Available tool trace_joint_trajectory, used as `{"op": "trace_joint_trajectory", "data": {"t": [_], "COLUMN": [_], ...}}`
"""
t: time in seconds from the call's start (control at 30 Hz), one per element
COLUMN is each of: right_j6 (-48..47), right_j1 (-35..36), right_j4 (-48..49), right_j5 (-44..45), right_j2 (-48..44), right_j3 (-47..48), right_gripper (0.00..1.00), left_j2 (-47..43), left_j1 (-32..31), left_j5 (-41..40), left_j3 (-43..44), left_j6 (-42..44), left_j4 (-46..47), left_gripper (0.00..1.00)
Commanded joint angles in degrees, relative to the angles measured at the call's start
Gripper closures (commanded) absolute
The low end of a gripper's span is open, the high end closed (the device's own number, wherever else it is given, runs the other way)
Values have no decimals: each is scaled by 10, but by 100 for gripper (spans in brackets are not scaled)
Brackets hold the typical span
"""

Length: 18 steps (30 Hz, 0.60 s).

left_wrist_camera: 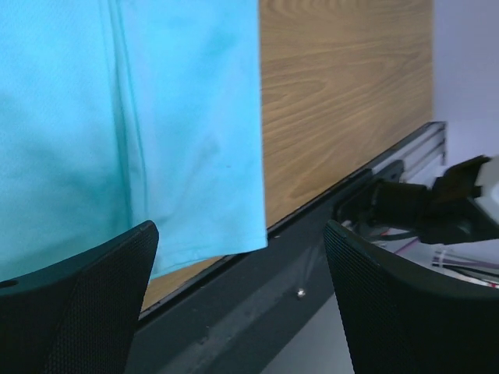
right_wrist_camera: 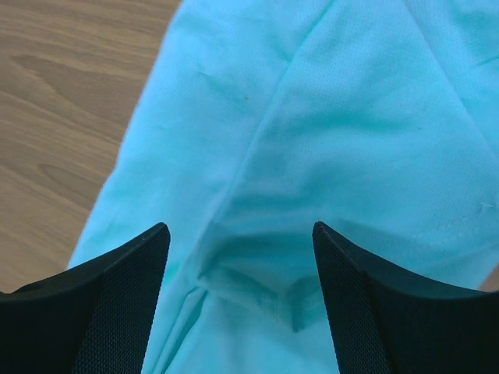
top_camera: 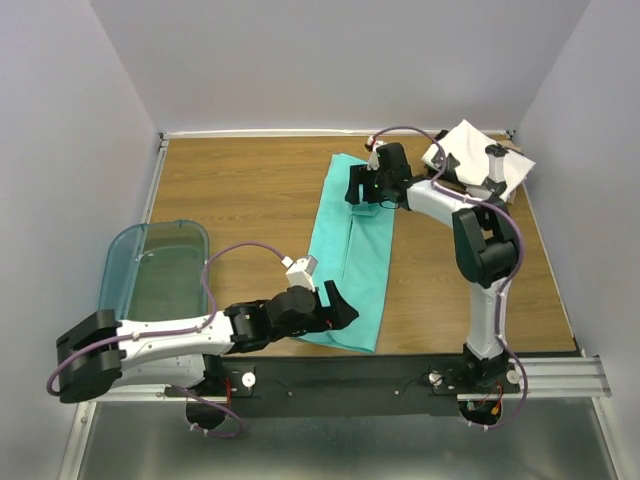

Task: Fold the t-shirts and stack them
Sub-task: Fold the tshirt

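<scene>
The teal t-shirt [top_camera: 352,250] lies folded lengthwise as a long strip in the middle of the table. My left gripper [top_camera: 340,304] is open and empty over the shirt's near end. In the left wrist view [left_wrist_camera: 240,230] the shirt's near corner [left_wrist_camera: 195,156] lies just ahead of the jaws. My right gripper [top_camera: 362,190] is open over the shirt's far end. In the right wrist view [right_wrist_camera: 240,227] it hovers above creased teal cloth [right_wrist_camera: 327,125] and holds nothing. The folded white t-shirt [top_camera: 478,150] lies at the back right corner, partly behind the right arm.
A translucent teal bin [top_camera: 150,270] stands at the left edge beside the left arm. A black rail [left_wrist_camera: 257,296] runs along the table's near edge just in front of the shirt's near end. Bare wooden table [top_camera: 240,200] lies left of the shirt.
</scene>
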Motion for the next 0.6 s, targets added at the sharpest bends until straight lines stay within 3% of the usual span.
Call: {"op": "trace_joint_trajectory", "data": {"t": [0.0, 0.1, 0.27, 0.57], "right_j6": [-3, 28, 90, 201], "right_j1": [-1, 2, 30, 187], "right_j4": [-16, -16, -23, -102], "right_j5": [-1, 0, 45, 179], "right_j2": [-108, -182, -298, -459], "right_j3": [-10, -42, -148, -351], "right_gripper": [19, 19, 19, 21], "left_j2": [-64, -86, -93, -87], "left_j1": [-3, 9, 11, 13], "left_j5": [-67, -91, -115, -155], "left_j3": [14, 16, 26, 36], "left_j6": [3, -3, -9, -18], "left_j4": [-74, -179, -260, -348], "left_gripper": [5, 3, 4, 8]}}
